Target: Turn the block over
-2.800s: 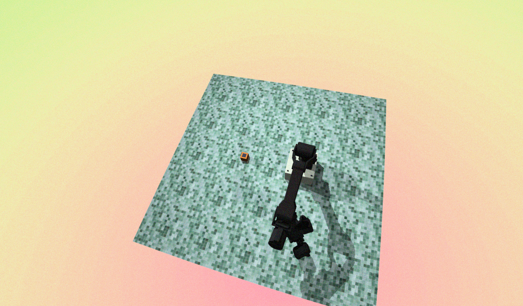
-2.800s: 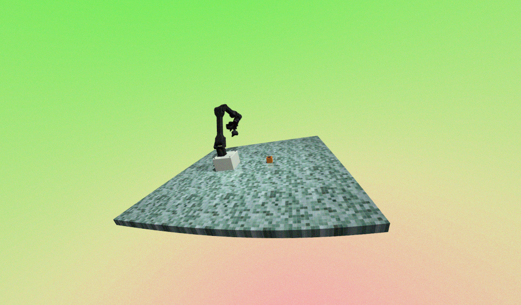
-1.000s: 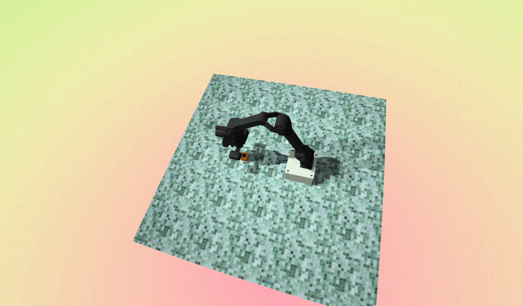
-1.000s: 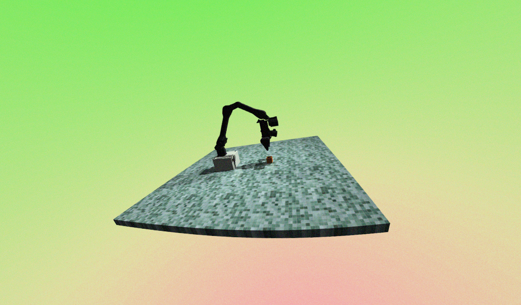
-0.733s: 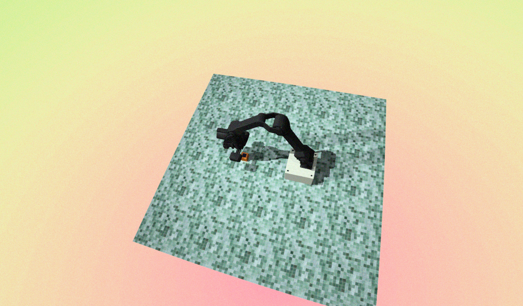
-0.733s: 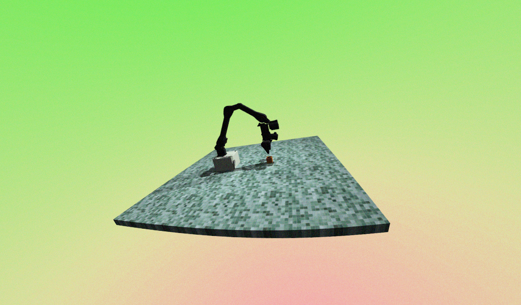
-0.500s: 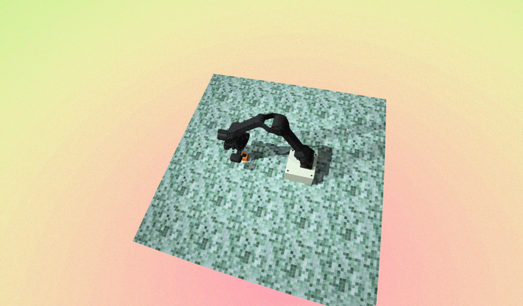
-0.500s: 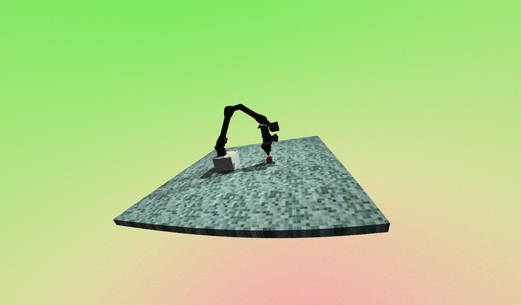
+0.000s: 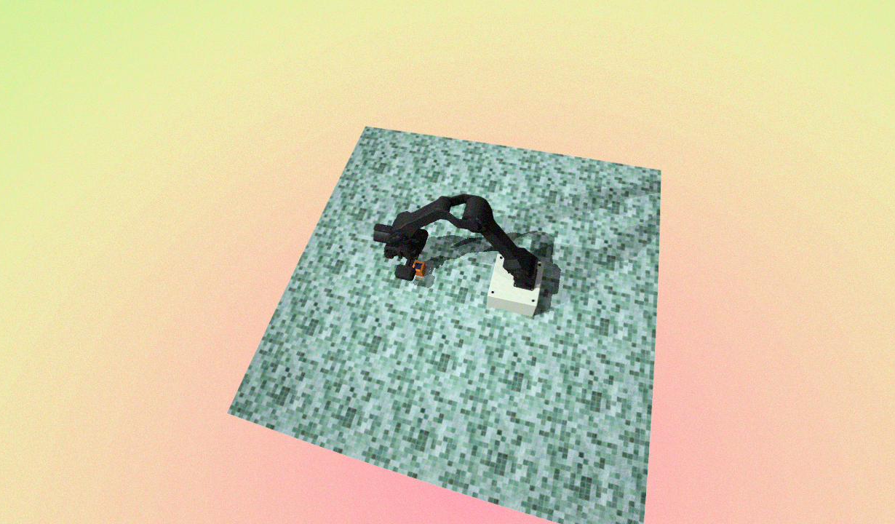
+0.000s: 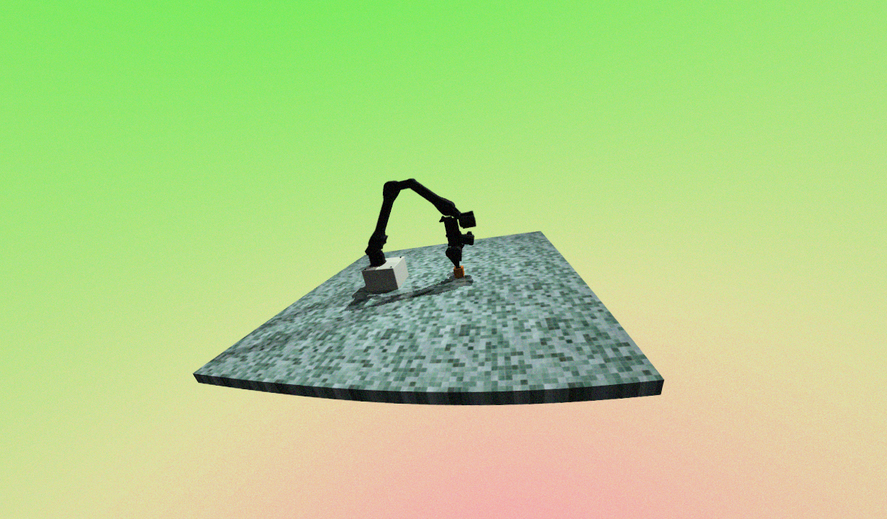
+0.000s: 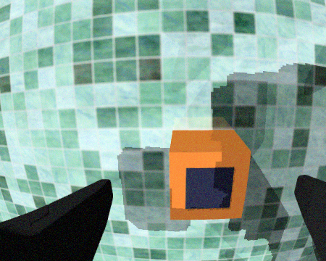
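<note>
An orange block [image 9: 421, 273] [image 10: 459, 272] [image 11: 177, 181] sits on the green mosaic table [image 9: 437, 391] [image 10: 433, 348] [image 11: 43, 101]. Its marked side, a dark navy square in an orange border, faces up toward the wrist camera. My gripper [image 10: 457, 264] [image 11: 209, 189] is open and points down over the block. In the wrist view the block lies between the two black fingers, with a gap on each side and the wider gap on the left. In the top view one finger stands just left of the block; the other is hidden or too dark to make out.
The white base box [image 9: 510, 302] [image 10: 381, 280] carries the arm and stands to the right of the block in the top view, to the left in the exterior view. The arm arches above the table between them. Shadows of the arm fall around the block.
</note>
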